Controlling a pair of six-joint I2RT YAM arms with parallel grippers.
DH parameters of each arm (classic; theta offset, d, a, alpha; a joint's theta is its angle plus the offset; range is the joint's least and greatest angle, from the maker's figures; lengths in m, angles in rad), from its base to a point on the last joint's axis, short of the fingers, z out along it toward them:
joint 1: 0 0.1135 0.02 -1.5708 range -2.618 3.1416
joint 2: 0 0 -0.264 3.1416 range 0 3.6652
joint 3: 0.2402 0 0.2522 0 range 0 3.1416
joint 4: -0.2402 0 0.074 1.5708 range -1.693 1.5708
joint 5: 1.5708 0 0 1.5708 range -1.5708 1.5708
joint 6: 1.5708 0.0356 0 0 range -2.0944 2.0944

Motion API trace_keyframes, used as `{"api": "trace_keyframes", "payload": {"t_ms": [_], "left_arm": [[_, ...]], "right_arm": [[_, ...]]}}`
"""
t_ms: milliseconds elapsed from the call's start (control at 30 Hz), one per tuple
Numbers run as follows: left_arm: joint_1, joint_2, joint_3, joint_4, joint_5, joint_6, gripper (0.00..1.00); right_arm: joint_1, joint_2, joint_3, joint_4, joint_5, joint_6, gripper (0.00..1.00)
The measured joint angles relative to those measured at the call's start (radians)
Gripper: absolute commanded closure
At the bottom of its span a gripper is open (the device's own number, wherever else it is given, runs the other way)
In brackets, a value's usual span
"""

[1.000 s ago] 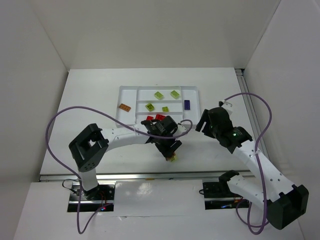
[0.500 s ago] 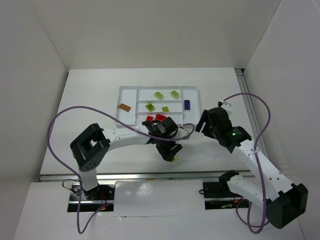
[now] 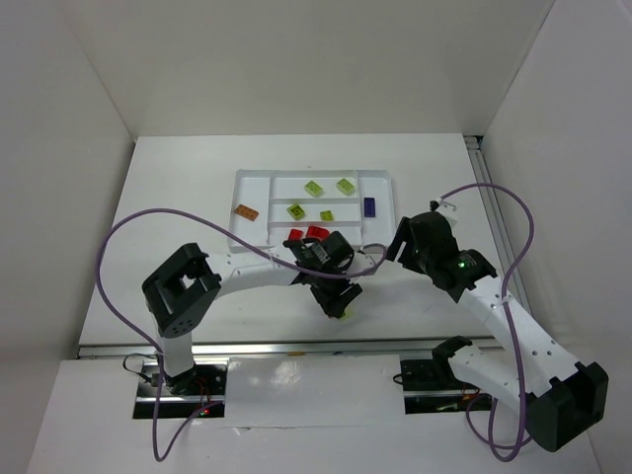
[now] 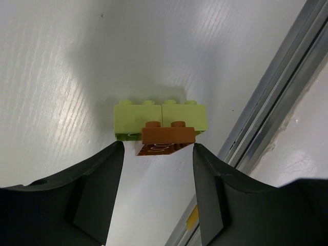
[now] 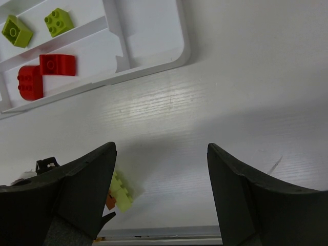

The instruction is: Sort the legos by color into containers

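You are holding the left gripper (image 4: pixel 157 149) unclenched astride a lime lego (image 4: pixel 159 114) with an orange-brown lego (image 4: pixel 168 136) stuck on, at the centre of the left wrist view. Next, I judge, you are closing and separating them. The right gripper (image 5: pixel 161 154) is hanging released, empty.

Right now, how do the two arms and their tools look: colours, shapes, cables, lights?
Both the left arm and the right arm have white links with black joint housings. A thin purple cable loops loosely beside each arm. A small green light glows on the right arm's wrist. The left tool and the right tool each have two dark grey, wedge-shaped fingers.
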Motion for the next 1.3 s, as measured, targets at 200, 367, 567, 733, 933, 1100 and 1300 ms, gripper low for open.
{"api": "trace_keyframes", "payload": {"t_ms": [200, 367, 567, 733, 933, 1100, 1300], "left_arm": [[-0.013, 0.012, 0.002, 0.028, -0.008, -0.003, 0.36], [-0.016, 0.013, 0.002, 0.048, -0.023, -0.006, 0.42], [-0.016, 0.012, 0.002, 0.063, -0.048, -0.011, 0.73], [-0.016, 0.0, 0.001, 0.06, -0.064, -0.027, 0.97], [0.028, -0.066, 0.0, 0.056, -0.016, -0.032, 1.0], [0.161, -0.179, -0.038, 0.068, 0.132, -0.032, 1.0], [0.315, -0.33, -0.114, 0.136, 0.318, -0.043, 1.0]], "right_arm": [[0.0, 0.0, 0.0, 0.0, -0.002, 0.0, 0.22], [0.0, 0.0, 0.0, 0.0, -0.003, 0.0, 0.22], [0.0, 0.0, 0.0, 0.0, -0.002, 0.0, 0.22], [0.0, -0.001, 0.0, 0.0, -0.012, -0.005, 0.22], [0.0, -0.043, -0.007, 0.004, -0.065, -0.042, 0.22], [-0.003, -0.048, -0.026, 0.06, -0.246, -0.092, 0.22], [-0.06, -0.038, -0.106, 0.208, -0.598, -0.092, 0.19]]}}
